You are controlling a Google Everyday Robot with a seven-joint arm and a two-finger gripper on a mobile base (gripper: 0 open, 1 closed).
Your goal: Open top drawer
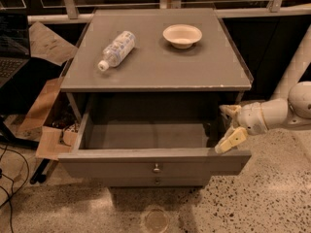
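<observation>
The top drawer [121,162] of the grey cabinet stands pulled far out. Its deep grey box [146,136] shows empty inside. A small round metal knob [156,168] sits at the centre of its front. My gripper [227,126] is at the drawer's right front corner, just above the side wall. Its two pale fingers [232,140] are spread apart with nothing between them. The white arm [272,114] reaches in from the right. A narrower drawer front with a similar knob [156,181] shows just below.
A plastic bottle [116,50] lies on the cabinet top [155,74] and a white bowl [182,35] stands on it. Cardboard boxes [48,130] and a laptop [12,47] are at the left. Cables [7,178] lie on the speckled floor. A white pillar [296,67] is at the right.
</observation>
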